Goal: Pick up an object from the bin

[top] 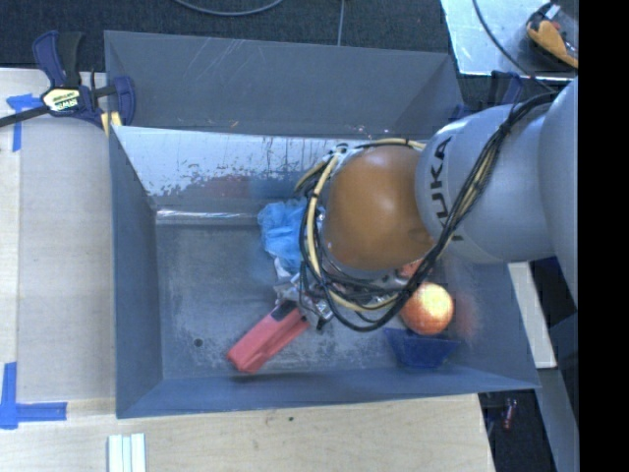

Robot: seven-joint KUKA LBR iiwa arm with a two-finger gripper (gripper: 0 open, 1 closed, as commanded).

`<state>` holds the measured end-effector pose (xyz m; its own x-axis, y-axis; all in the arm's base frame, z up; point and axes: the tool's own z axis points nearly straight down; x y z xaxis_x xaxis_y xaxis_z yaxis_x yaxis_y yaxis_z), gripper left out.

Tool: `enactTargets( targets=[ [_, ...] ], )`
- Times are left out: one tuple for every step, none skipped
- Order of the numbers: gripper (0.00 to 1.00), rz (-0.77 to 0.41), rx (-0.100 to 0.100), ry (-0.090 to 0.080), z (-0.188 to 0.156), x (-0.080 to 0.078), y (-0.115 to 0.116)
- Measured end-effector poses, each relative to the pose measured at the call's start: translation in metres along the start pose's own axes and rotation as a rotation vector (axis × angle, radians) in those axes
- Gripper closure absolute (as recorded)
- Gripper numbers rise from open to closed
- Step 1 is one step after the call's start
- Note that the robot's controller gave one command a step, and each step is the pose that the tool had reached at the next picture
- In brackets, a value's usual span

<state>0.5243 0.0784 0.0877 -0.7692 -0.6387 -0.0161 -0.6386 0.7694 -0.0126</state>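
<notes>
- The gripper (298,301) sits low at the far right end of the red block (263,342), near the middle of the bin (136,293). Cables hide whether it is parted or closed, so I cannot tell.
- It is probably lowered there to take that block, which lies flat and slants near-left.
- A crumpled blue thing (283,226) lies just beyond, and an orange ball (429,310) lies to the right.
- The arm (501,195) casing reads "UKA".

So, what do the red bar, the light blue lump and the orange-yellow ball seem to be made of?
The red bar looks like hard matte plastic: straight edges. The light blue lump seems soft cloth or film, being crumpled. The orange-yellow ball is smooth, slightly glossy, perhaps a plastic toy fruit.
</notes>
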Motion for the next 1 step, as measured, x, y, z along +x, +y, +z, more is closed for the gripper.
enactTargets(
  targets=[
    [1.00, 0.001, -0.002, 0.003, -0.0149, 0.0000, -0.0008]
  ],
)
